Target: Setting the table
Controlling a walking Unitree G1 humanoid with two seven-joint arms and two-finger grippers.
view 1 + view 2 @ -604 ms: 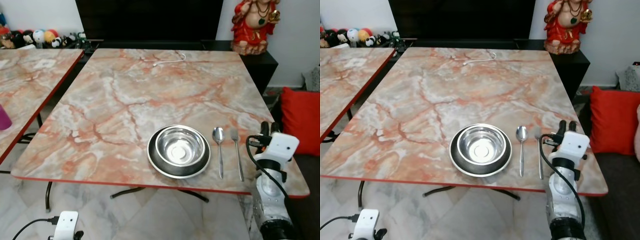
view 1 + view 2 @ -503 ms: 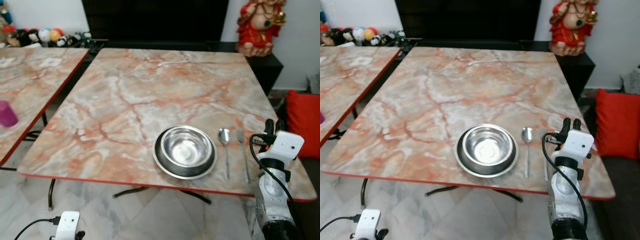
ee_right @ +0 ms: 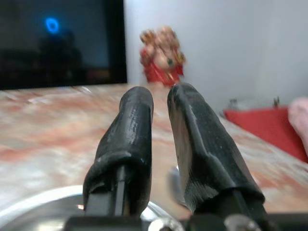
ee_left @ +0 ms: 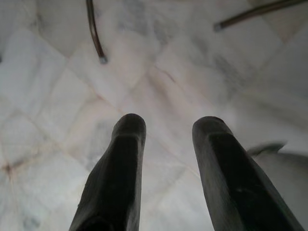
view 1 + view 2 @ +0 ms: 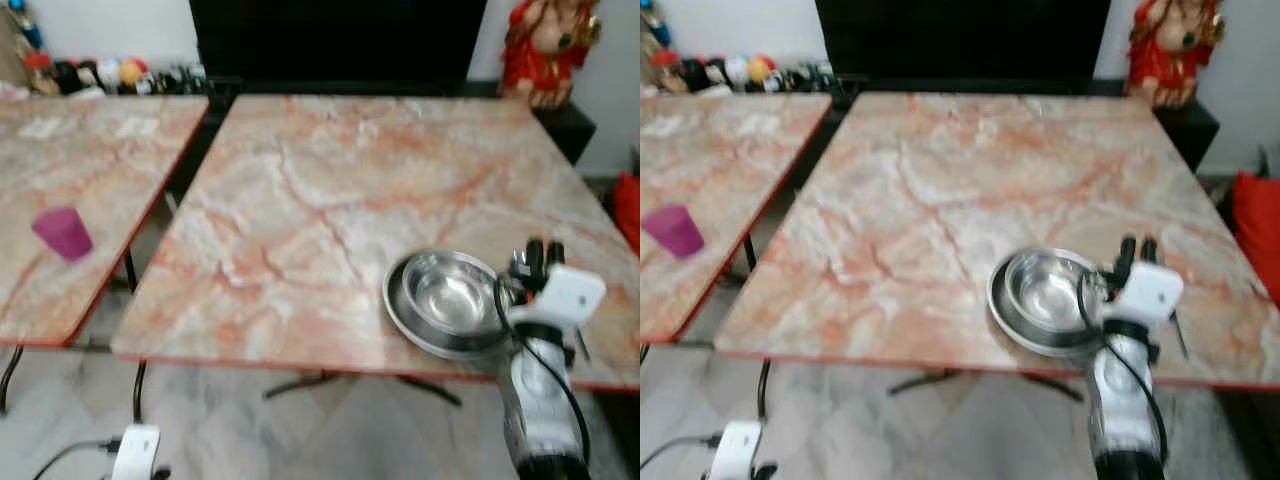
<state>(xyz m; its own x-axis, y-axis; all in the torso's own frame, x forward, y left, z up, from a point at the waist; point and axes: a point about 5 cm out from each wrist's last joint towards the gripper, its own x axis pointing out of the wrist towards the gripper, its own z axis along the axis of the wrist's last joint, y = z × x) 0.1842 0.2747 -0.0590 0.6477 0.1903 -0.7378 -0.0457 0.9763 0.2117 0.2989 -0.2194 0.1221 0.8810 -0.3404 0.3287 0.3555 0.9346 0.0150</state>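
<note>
In the left eye view, which is blurred, a marble-patterned table (image 5: 330,190) with a red edge is seen ahead, and a steel bowl (image 5: 447,297) seated on a dark plate (image 5: 400,310) is found near its near right edge. The right gripper (image 5: 537,255) is raised just beside the bowl on its right, its two black fingers pointing up and close together, with a narrow gap between them. A second table (image 5: 70,190) stands to the left, and a purple cup (image 5: 62,232) is set on it. A red statue (image 5: 545,45) is seen at the far right. In the right eye view the same layout is shown, and a thin piece of cutlery (image 5: 1177,335) can be made out on the table to the right of the right gripper. In the left wrist view the left gripper (image 4: 169,127) hangs over a pale marble floor (image 4: 57,96), its fingers spread apart and empty. In the right wrist view the fingers (image 3: 127,130) are almost together, nothing being pinched, with the bowl's rim beneath them.
</note>
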